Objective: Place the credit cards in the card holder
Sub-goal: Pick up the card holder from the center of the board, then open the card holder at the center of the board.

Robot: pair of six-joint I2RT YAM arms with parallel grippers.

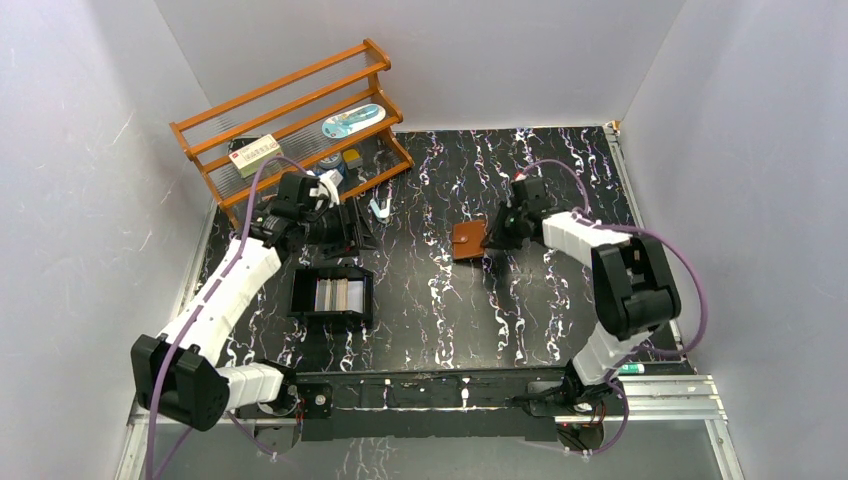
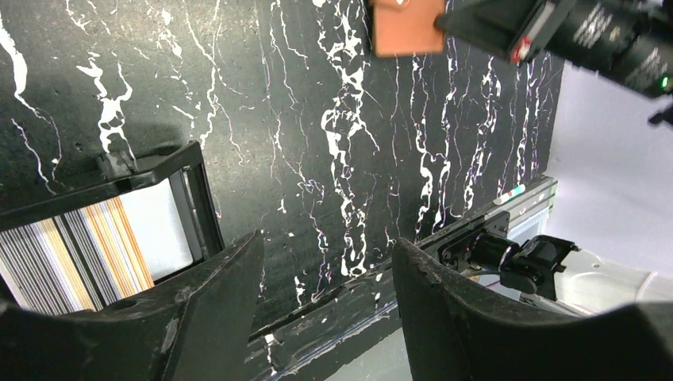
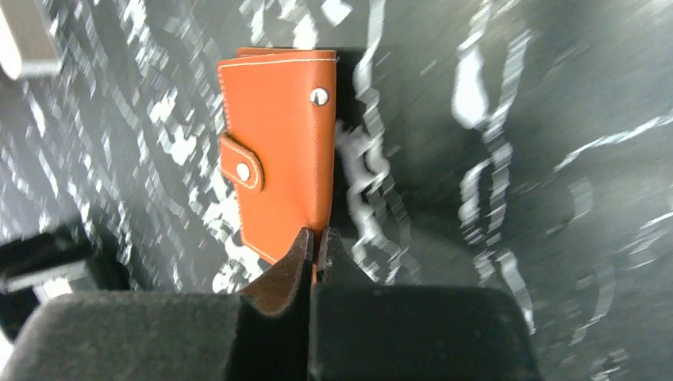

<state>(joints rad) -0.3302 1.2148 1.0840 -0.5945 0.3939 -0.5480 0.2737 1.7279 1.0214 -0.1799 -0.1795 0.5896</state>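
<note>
The brown leather card holder is folded shut, with a snap strap and pale studs; in the right wrist view it is pinched by its edge. My right gripper is shut on that edge and holds it above the table; it shows in the top view. The credit cards, silver, white and tan-orange, stand in a black tray; they also show in the left wrist view. My left gripper is open and empty, and sits beyond the tray in the top view.
A wooden shelf rack with small items stands at the back left. A small white object lies on the table by its foot. The table's metal front rail runs along the near edge.
</note>
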